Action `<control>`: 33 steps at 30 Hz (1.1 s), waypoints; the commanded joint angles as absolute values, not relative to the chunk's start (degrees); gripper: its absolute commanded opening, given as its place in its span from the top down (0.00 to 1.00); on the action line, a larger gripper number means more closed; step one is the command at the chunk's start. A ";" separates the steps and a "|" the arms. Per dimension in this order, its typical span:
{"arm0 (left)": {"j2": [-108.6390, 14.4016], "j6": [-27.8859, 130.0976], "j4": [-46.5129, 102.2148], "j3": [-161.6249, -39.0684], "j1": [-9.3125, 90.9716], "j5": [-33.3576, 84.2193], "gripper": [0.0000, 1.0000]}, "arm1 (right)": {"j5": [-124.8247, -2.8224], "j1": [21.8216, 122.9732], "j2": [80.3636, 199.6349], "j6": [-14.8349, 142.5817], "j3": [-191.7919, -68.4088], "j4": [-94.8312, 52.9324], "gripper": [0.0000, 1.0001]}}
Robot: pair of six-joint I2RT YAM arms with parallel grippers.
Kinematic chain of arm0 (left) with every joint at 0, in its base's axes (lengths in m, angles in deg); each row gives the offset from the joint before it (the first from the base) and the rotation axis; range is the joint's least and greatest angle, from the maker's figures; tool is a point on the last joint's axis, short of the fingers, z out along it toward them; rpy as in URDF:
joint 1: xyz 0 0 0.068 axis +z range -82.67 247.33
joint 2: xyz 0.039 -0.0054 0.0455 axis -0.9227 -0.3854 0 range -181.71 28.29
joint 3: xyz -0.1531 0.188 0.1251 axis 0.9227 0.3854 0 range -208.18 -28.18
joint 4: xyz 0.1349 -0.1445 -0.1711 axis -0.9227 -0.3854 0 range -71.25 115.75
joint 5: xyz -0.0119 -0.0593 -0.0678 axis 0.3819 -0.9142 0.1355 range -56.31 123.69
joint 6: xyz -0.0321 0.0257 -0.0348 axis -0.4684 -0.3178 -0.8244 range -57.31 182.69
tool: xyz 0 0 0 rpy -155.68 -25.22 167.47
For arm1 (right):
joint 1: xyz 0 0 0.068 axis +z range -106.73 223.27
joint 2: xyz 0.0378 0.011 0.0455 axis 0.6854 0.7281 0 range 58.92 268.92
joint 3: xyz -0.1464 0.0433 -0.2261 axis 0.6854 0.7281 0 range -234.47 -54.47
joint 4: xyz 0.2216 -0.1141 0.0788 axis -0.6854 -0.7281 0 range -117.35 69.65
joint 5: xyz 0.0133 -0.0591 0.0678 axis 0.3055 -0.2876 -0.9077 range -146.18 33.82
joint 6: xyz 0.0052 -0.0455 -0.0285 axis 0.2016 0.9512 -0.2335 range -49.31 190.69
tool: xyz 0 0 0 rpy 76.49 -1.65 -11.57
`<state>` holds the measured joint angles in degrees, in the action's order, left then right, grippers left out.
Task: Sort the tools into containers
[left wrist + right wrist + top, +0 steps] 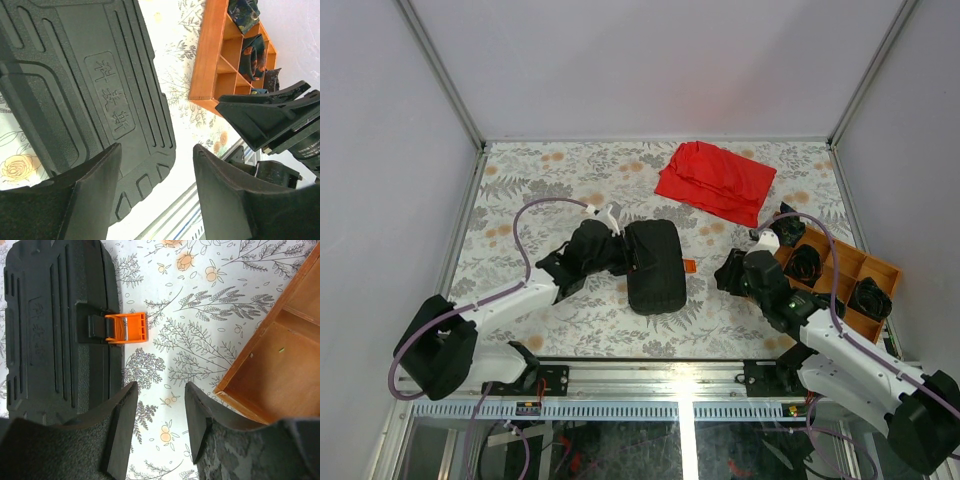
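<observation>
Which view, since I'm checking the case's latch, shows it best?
Right wrist: the latch is close, whole, sticking out from the case. Top external shows only a tiny orange speck; left wrist shows just the lid.

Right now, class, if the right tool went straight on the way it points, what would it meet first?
Probably the orange latch on the black case, just ahead of the right tool and slightly off its centre line. If the tool slopes down steeply, the flowered table cover comes first.
</observation>
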<state>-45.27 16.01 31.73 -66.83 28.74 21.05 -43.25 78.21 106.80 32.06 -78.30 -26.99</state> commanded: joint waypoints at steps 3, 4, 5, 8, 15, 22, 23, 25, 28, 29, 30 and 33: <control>-45.74 17.41 31.17 -70.75 27.32 21.36 0.40 | -41.01 78.62 105.37 30.88 -77.50 -26.33 0.50; -45.69 17.82 30.48 -71.05 27.34 21.86 0.39 | -41.06 78.60 105.45 31.01 -77.49 -26.32 0.50; -45.57 18.19 29.66 -71.35 27.35 22.32 0.38 | -41.05 78.60 105.56 31.09 -77.62 -26.34 0.49; -45.32 19.43 26.75 -71.90 27.36 24.63 0.35 | -41.49 78.65 105.98 31.41 -77.92 -26.62 0.47; -47.10 20.41 21.38 -71.68 27.36 30.87 0.28 | -42.35 78.62 105.21 29.91 -76.71 -24.55 0.44; -51.44 20.75 19.34 -72.57 26.72 35.33 0.27 | -44.80 78.61 105.74 29.98 -76.87 -22.90 0.43; -52.17 20.80 19.13 -72.73 26.66 35.78 0.26 | -45.03 78.60 105.95 30.07 -76.95 -22.88 0.43; -53.44 20.85 18.92 -72.96 26.55 36.75 0.25 | -45.39 78.60 106.28 30.16 -77.07 -22.74 0.43; -55.46 20.85 18.62 -73.45 26.47 37.97 0.22 | -45.94 78.60 106.81 30.26 -76.84 -22.11 0.43; -56.10 20.82 18.32 -73.74 26.46 38.40 0.21 | -46.21 78.60 107.09 30.34 -76.80 -21.85 0.43; -56.66 20.89 18.08 -73.98 26.46 38.83 0.21 | -46.52 78.60 107.44 30.38 -76.88 -21.58 0.42; -58.20 21.31 17.40 -74.38 26.37 39.95 0.20 | -47.84 78.60 108.97 30.36 -77.16 -20.63 0.42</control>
